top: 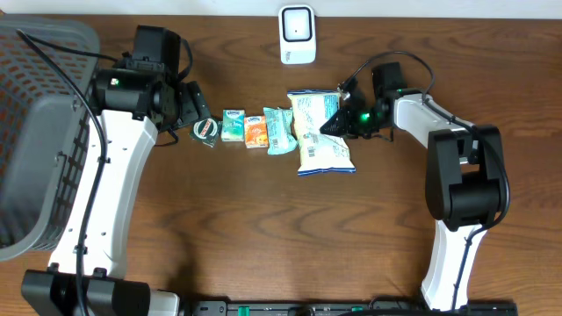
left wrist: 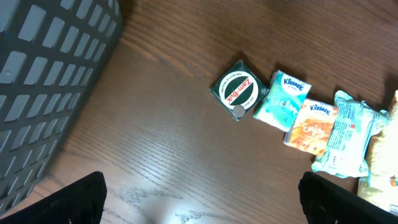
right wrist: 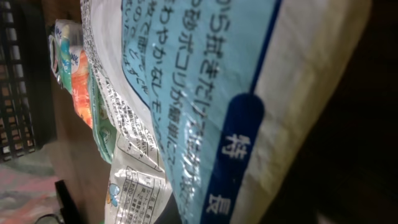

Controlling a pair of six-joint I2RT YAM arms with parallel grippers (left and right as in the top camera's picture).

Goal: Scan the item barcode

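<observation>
Fingers of right gripper (top: 339,125) pinched shut on cleaning wipes bag (top: 320,140) edge, left gripper (top: 197,112) spread wide; slick film could slip out on lifting.

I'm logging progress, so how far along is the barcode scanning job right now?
Done: nothing scanned yet, judging by the white-and-blue bag lying on the table. In hand: the right gripper is shut on its edge. Left: lifting the bag to the scanner and showing its barcode.

Zam-Buk on tin (left wrist: 238,91), Kleenex on teal pack (left wrist: 283,99), orange pack (left wrist: 311,127)
</observation>
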